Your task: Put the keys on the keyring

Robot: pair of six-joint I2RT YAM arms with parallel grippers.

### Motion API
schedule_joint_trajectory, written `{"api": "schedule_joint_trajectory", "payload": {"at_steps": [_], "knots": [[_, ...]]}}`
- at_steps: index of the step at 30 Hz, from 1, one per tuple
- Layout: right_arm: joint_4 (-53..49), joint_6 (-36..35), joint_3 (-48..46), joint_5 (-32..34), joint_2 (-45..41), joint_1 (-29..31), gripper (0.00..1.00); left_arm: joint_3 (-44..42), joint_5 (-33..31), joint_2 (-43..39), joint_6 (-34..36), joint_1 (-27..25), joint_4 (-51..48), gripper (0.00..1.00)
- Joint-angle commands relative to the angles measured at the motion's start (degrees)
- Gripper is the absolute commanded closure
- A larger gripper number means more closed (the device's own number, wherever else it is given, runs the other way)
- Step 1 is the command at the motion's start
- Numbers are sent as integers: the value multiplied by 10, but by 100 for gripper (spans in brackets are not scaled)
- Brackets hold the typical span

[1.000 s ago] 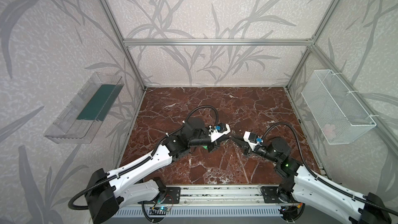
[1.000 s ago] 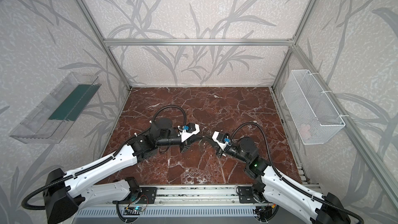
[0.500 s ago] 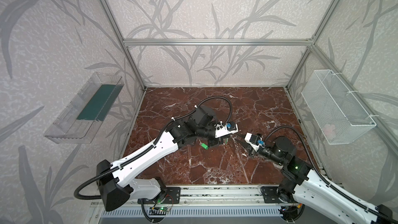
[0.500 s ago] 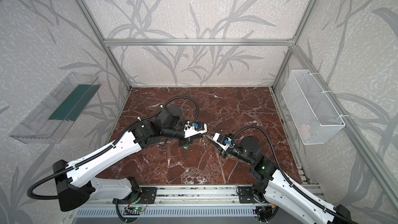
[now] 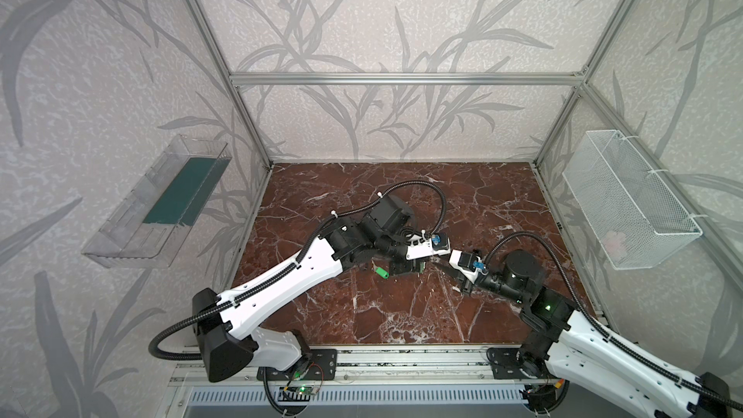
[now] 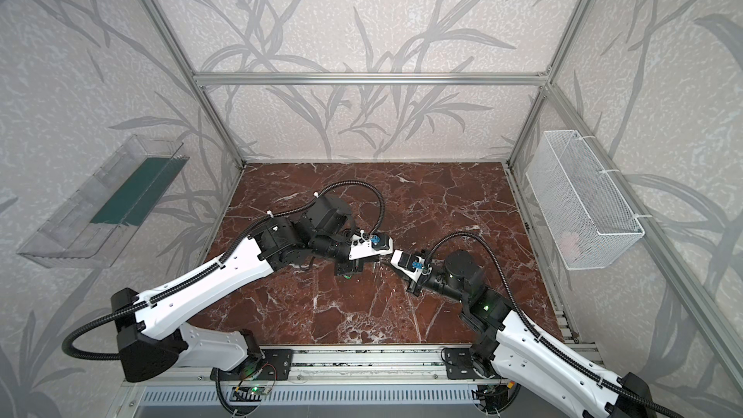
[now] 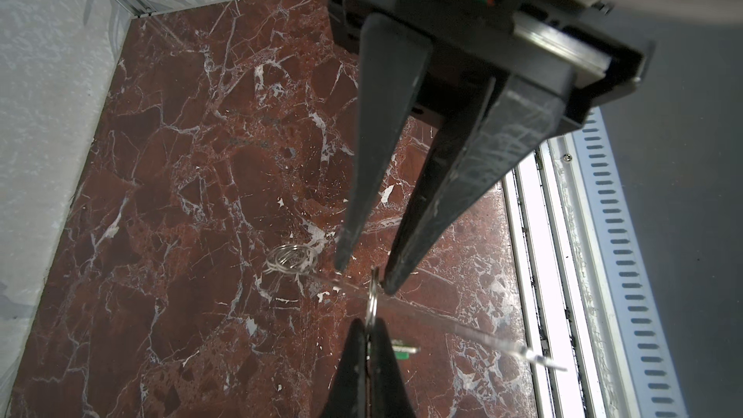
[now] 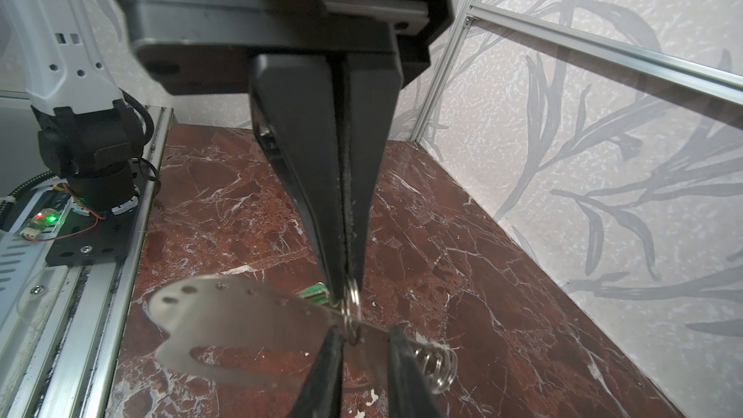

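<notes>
In both top views, clear bin (image 5: 132,215) at nine o'clock holding a green sheet (image 5: 181,191); wire basket (image 6: 579,203) at three, something pale pink (image 5: 614,241) inside. Left gripper (image 7: 368,323) clamped tight on a key's (image 8: 315,291) ring (image 8: 353,295); right gripper (image 8: 364,333), slightly parted, pinching the keyring (image 8: 241,315).

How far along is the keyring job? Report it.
Done: nothing clearly. No key hangs free on the keyring yet.
In hand: the right gripper holds the keyring between its jaws. The left gripper is shut on the first key's loop, set against the plate's narrow arm. Whether it is threaded cannot be told.
Left: the second key seems to lie on the table.
</notes>
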Motion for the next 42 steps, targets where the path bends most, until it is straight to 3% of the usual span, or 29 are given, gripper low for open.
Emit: {"api": "schedule_joint_trajectory", "payload": {"at_steps": [1,9,14,23,30,33,37,42], "knots": [[29,8,12,-16,0,4,79,22,-5,7,20,-6,-20,100],[39,14,7,-15,2,4,83,31,-16,18,25,-14,-21,100],[34,16,5,-13,6,4,91,36,-14,18,25,-16,-17,100],[29,17,-3,-3,1,4,84,34,-2,12,22,-16,-8,100],[29,19,-3,-11,0,3,99,23,0,2,17,-16,7,100],[40,24,-8,-11,-4,3,100,6,-4,-12,5,-14,32,100],[88,42,-24,-3,-12,3,100,-41,-11,-37,-33,-2,82,78],[138,65,-34,-3,-13,3,100,-130,0,-88,-108,12,192,66]]}}
